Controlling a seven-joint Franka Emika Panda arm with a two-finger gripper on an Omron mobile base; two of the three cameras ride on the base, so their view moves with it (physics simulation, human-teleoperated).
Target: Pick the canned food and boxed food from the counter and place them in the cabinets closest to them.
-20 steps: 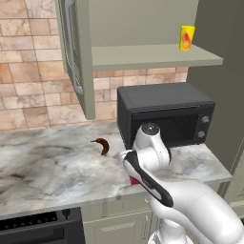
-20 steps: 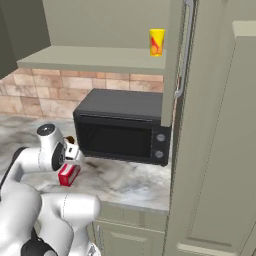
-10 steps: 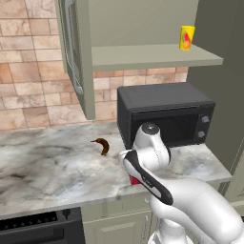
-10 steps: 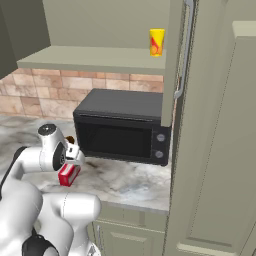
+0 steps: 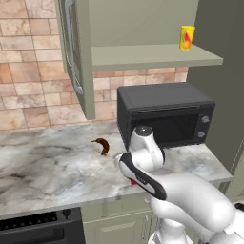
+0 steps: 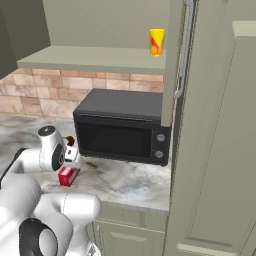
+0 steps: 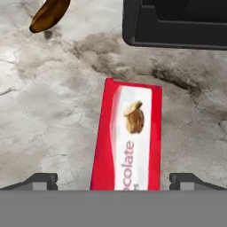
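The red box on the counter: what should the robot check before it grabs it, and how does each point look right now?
1. Gripper open: ok, fingertips stand wide apart.
2. Boxed food between the fingertips: ok, centred in the hand view.
3. Fingertips clear of the box: ok, not touching it.
4. Neighbours out of the way: ok, microwave and brown curved item lie apart from the box on the counter.
5. Canned food already on the cabinet shelf: ok.
6. Low enough to close on the box: cannot tell.
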